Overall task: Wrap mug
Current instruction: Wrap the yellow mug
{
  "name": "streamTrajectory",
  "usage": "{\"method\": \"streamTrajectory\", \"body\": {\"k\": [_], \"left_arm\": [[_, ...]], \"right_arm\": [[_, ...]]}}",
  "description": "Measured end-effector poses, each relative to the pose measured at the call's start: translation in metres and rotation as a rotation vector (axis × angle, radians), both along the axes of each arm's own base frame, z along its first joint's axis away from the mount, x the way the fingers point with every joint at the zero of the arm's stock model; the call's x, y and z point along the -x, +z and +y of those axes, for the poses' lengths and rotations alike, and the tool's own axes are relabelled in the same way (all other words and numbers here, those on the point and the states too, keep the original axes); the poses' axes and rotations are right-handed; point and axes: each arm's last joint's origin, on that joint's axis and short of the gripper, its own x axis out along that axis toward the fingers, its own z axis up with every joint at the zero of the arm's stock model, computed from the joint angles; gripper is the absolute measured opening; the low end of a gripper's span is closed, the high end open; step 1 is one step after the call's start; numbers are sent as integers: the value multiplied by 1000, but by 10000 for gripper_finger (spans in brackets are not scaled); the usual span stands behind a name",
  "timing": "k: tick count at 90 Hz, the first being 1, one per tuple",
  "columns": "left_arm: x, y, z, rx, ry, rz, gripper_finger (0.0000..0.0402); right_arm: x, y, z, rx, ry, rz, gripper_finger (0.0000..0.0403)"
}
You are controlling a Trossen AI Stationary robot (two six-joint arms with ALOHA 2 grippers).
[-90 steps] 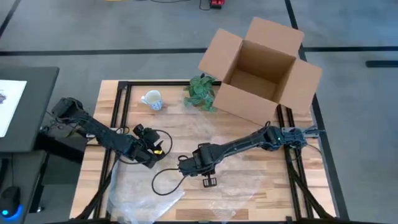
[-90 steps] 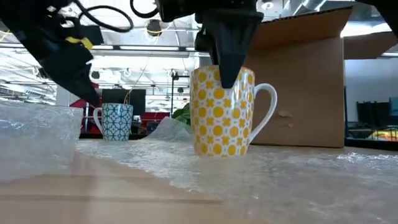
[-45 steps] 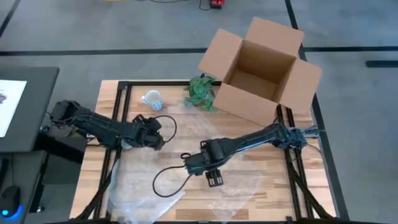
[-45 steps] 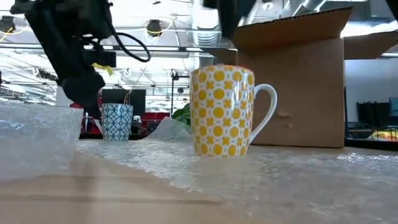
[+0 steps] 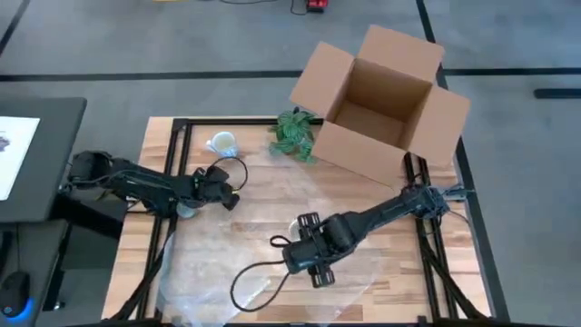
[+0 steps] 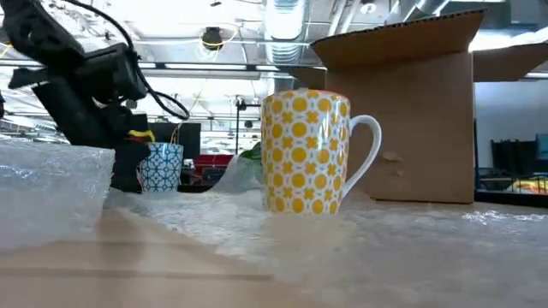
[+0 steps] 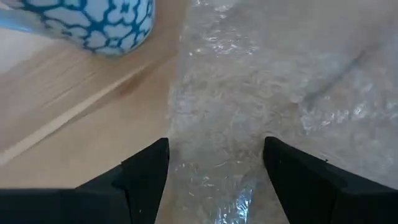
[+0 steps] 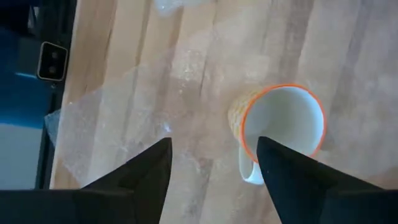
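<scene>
High view: right gripper (image 5: 313, 263) sits over the bubble wrap (image 5: 272, 272) near the table's front, yellow mug hidden under the arm; left gripper (image 5: 221, 186) near the wrap's far edge, blue mug (image 5: 222, 143) just beyond it. Low view: yellow mug (image 6: 306, 152) stands upright on the wrap, nothing touching it. Left wrist view: fingers spread, empty, above wrap edge (image 7: 249, 106), blue mug (image 7: 93, 22) close. Right wrist view: fingers apart, holding nothing, mug (image 8: 280, 127) below on wrap. Risks, as judged: pulling the wrap edge could tip the mug; slick film may slip the pinch; left could bump the blue mug.
</scene>
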Motion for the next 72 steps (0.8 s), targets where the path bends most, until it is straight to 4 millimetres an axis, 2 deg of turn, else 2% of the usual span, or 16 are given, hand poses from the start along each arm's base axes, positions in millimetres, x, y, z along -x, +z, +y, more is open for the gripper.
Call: {"method": "streamTrajectory", "body": {"k": [7, 13, 26, 31, 35, 42, 50, 72], "left_arm": [[2, -3, 2, 36, 2, -10, 217], [1, -3, 3, 48, -14, -12, 185], [-4, 0, 2, 47, -78, -46, 82], [-7, 2, 1, 41, -103, -78, 36], [-8, 5, 0, 40, -124, -105, 15], [-12, 10, -3, 51, -183, -164, 8], [-17, 23, -8, 53, -261, -260, 2], [-37, 84, -28, -71, -478, -498, 0]], "right_arm": [[2, 0, 5, 10, -16, -6, 223], [4, 0, 8, 10, -22, -8, 223], [9, -1, 15, 14, -30, 3, 223], [12, -1, 17, 51, -44, 6, 223], [17, -2, 18, 103, -65, 10, 223], [24, -2, 20, 193, -122, 8, 223], [28, -2, 26, 217, -141, -19, 223], [39, 0, 42, 222, -170, -62, 223]]}}
